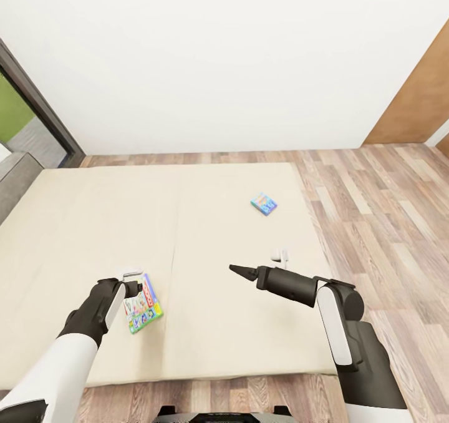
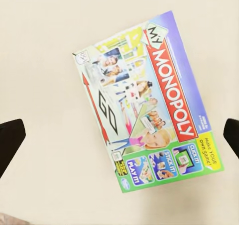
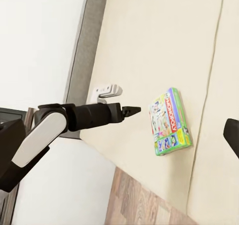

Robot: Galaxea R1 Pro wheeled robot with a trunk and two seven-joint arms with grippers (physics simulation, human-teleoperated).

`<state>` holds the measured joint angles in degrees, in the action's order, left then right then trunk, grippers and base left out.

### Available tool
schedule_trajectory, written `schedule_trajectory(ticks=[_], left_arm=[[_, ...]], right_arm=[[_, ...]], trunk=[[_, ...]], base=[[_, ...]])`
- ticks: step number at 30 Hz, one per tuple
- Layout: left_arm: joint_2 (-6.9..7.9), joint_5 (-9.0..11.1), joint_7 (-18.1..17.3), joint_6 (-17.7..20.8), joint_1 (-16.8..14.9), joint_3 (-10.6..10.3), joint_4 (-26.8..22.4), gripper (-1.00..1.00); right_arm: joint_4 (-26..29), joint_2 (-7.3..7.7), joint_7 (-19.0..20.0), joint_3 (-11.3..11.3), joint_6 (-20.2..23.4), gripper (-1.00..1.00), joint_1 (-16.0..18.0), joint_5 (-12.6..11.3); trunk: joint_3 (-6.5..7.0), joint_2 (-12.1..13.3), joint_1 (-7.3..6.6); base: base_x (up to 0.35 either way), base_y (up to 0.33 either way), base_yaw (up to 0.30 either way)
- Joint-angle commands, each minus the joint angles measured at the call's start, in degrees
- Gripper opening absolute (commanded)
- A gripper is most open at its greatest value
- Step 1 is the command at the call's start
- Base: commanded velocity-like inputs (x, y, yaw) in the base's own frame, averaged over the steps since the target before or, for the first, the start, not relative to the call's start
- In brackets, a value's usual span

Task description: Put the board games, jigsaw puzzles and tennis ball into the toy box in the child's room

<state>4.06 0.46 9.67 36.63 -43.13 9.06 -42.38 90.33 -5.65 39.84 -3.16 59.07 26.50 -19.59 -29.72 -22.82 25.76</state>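
Observation:
Two board games lie on the bare beige mattress of the bed (image 1: pixel 206 223). The larger one, a white, green and blue Monopoly box (image 1: pixel 143 304) (image 2: pixel 149 103) (image 3: pixel 171 122), lies near the bed's front edge. My left gripper (image 1: pixel 133 284) (image 2: pixel 119 138) hovers open just over it, and its dark fingertips (image 2: pixel 11 139) stand wide apart on either side of the box without touching it. A smaller blue game box (image 1: pixel 264 203) rests farther back on the right. My right gripper (image 1: pixel 240 269) (image 3: pixel 119 135) is open over the mattress, pointing toward the left arm (image 3: pixel 74 118).
Wood-plank floor (image 1: pixel 380 223) runs along the bed's right side and front. A white wall (image 1: pixel 218 55) stands behind the bed. A dark-framed window (image 1: pixel 37 111) is at the left, a grey bed frame (image 1: pixel 15 179) below it, and a brown panel (image 1: pixel 415 108) at the far right.

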Motion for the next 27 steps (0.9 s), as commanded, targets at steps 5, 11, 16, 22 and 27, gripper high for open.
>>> schedule_trajectory(ticks=[5,11,16,22,27], left_arm=[[-0.16,0.07,0.09,0.29,-0.02,0.1,-0.07,1.0],[-0.86,0.15,0.08,0.34,-1.01,0.33,-0.07,1.0],[-1.32,0.16,-0.18,-0.02,-5.06,0.44,-0.07,1.0],[-1.33,0.09,-0.45,-4.6,-6.06,2.66,1.31,1.0],[-1.05,0.14,-0.74,-5.51,-6.16,3.59,3.05,1.0]], right_arm=[[0.02,-0.06,0.52,-0.2,0.26,1.0,0.05,0.34],[-0.04,0.09,0.58,-0.32,0.28,1.0,0.05,0.42],[-0.07,0.08,0.36,-0.35,0.26,1.0,0.05,0.46],[-0.14,0.1,0.31,-0.35,0.19,1.0,0.05,0.58],[-0.15,0.11,0.27,-0.35,0.17,1.0,0.05,0.62]], trunk=[[-0.55,-0.1,0.03],[-1.12,-0.1,0.03],[-1.59,-0.1,0.03],[-2.16,-0.1,0.03],[-2.63,-0.1,0.03]], base=[[0.0,0.0,0.0],[0.0,0.0,0.0],[0.0,0.0,0.0],[0.0,0.0,0.0],[0.0,0.0,0.0]])
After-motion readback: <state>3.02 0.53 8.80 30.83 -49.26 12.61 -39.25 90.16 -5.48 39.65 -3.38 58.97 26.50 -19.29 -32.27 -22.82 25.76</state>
